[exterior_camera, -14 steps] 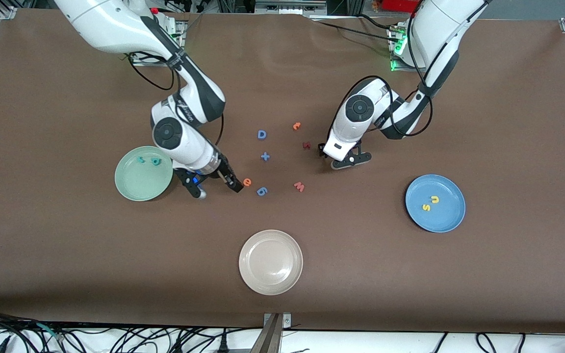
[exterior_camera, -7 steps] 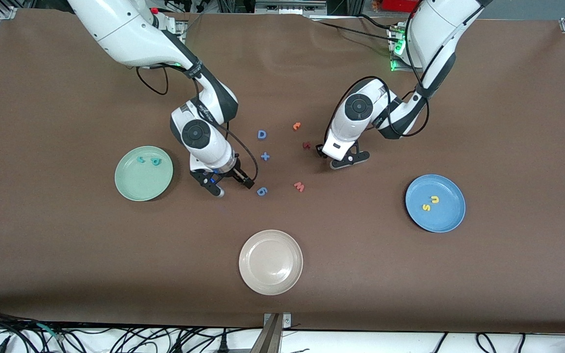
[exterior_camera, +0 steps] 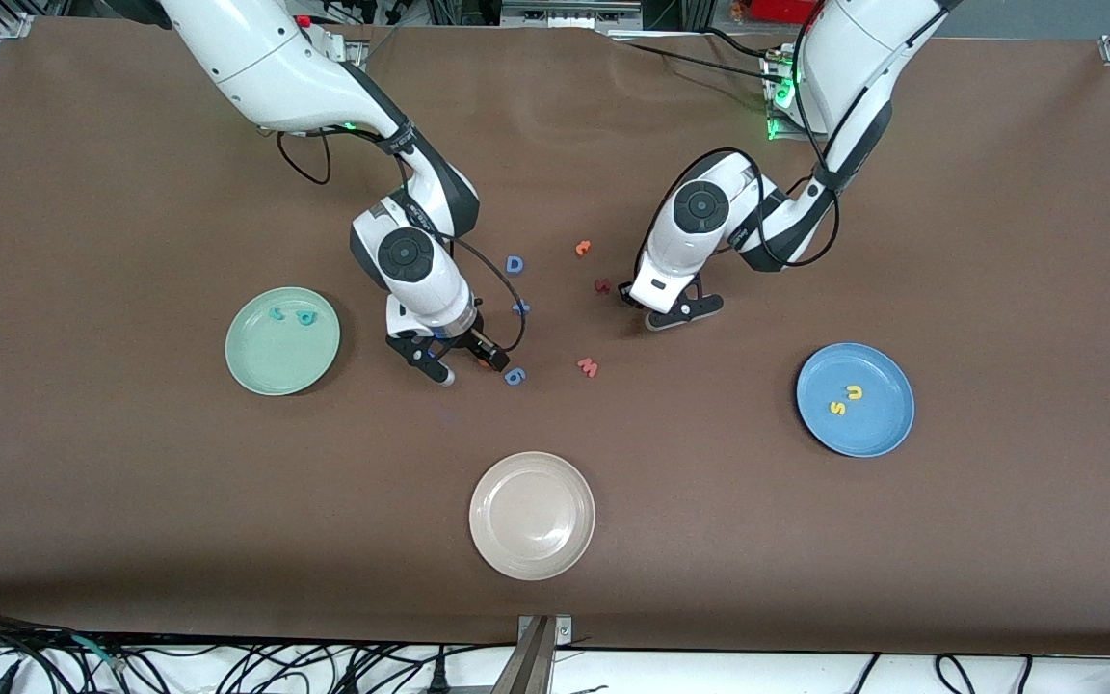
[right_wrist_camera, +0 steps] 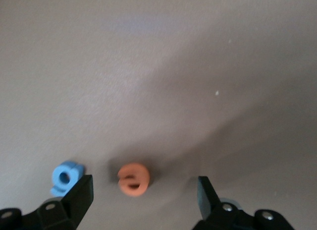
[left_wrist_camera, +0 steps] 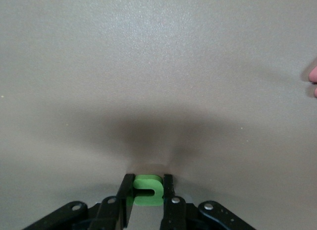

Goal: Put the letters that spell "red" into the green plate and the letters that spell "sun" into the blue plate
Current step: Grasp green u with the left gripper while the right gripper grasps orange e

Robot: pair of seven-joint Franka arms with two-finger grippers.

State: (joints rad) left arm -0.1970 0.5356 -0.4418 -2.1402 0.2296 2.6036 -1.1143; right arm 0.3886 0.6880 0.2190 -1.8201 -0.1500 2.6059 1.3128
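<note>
Left end effector [left_wrist_camera: 147, 202] is clamped on the green foam "n" letter [left_wrist_camera: 147, 190] for lifting; right end effector [right_wrist_camera: 145, 190], spread wide, straddles the orange foam "e" letter [right_wrist_camera: 133, 179] beside the blue foam "6" [right_wrist_camera: 66, 176].

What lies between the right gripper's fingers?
The orange "e" lies on the table between the open fingers of the right gripper, untouched, shown in the right wrist view.

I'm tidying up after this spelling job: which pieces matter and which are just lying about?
Job: green plate, teal r, teal d; blue plate, yellow s, yellow u; orange e under right tool; green n in left tool.
Lying about: beige plate, blue D, plus, 6, red w, dark red r, orange letter.
</note>
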